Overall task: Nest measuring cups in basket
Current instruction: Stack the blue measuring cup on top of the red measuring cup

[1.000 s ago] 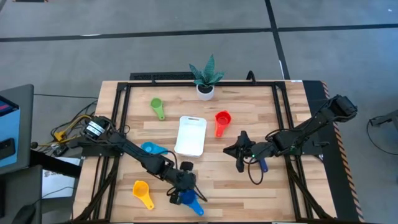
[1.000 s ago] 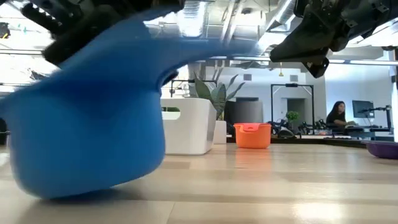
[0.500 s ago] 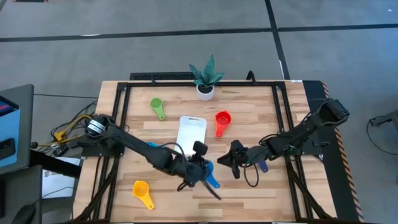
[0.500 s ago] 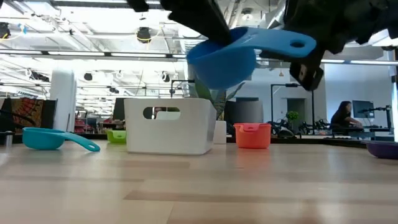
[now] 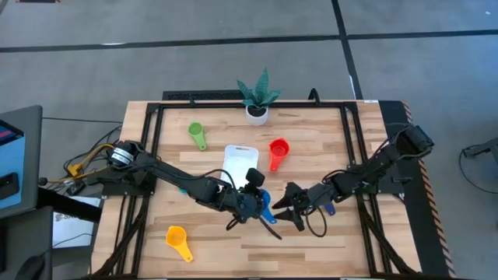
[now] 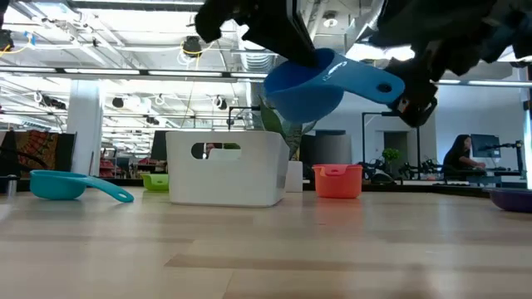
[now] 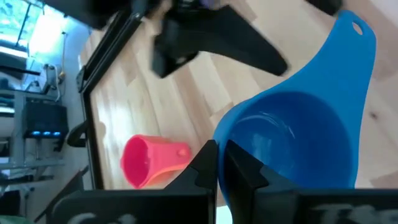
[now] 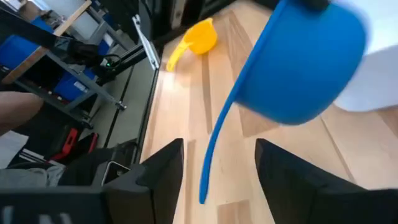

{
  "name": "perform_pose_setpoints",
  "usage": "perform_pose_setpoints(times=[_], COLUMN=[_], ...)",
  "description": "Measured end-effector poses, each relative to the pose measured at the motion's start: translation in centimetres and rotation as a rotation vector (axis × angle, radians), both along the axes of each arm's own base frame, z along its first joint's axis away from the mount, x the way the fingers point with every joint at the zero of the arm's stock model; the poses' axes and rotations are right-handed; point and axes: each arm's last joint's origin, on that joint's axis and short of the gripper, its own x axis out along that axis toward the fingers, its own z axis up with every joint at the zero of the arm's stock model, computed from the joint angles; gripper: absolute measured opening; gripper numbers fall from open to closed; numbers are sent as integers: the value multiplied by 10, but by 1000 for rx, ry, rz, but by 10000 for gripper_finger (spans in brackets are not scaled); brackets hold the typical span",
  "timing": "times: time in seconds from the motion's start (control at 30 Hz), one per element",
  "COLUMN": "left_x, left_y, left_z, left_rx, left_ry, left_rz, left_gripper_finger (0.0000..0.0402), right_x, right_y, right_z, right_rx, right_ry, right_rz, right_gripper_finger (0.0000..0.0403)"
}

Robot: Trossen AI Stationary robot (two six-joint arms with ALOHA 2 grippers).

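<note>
My left gripper (image 5: 250,198) is shut on a blue measuring cup (image 5: 264,208), held above the table just near of the white basket (image 5: 240,165). The cup's handle (image 8: 217,143) points at my right gripper (image 8: 219,180), which is open; its fingers stand on either side of the handle's free end without touching it. On the table lie a red cup (image 5: 277,150), a green cup (image 5: 198,134), a yellow cup (image 5: 179,242), a light blue cup (image 6: 68,184) and a navy cup (image 5: 331,208). My left gripper pinches the rim of the blue cup's bowl (image 7: 219,140), on the side opposite the handle, with one finger inside the bowl and one outside. The cup is lifted clear of the table and tilted, its handle (image 6: 372,81) sticking out toward my right gripper.
A white plant pot (image 5: 257,113) stands at the far edge. Black frame rails (image 5: 156,140) run along both sides of the table. Bare wood lies near of the two grippers. A person (image 6: 453,154) sits far off in the room behind.
My left gripper has lifted the blue cup off the table near the front edge and carried it up, toward the far edge and the right, to beside the basket. My right gripper has moved toward the cup and the near edge and has opened around the handle's end.
</note>
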Motion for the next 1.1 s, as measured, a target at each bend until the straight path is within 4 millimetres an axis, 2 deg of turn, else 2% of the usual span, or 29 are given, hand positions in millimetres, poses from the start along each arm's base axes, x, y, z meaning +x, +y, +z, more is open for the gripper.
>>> perform_pose_setpoints(times=[0.1,0.23,0.47,0.5,0.67,0.77,0.9,1.1], left_x=[2,4,4,4,4,3,1,-8], left_y=[8,13,15,15,14,17,19,25], left_z=[0,1,0,0,3,6,14,18], left_rx=[0,0,3,4,-14,-55,-63,76], left_ry=[-5,-13,-3,-7,-96,-144,-205,-209], left_rz=[27,47,53,64,196,265,333,455], left_gripper_finger=[1,2,3,4,8,29,85,177], right_x=[6,10,12,12,11,8,3,-9], right_y=[1,-3,-12,-12,-9,-9,-14,-25], right_z=[-3,-6,-4,-3,-1,-2,-5,-12], right_rx=[10,5,33,37,100,116,155,206], right_ry=[11,26,30,23,4,-30,-83,-187], right_rz=[-10,-28,-130,-135,-206,-291,-402,-597], right_gripper_finger=[202,156,25,16,18,8,12,9])
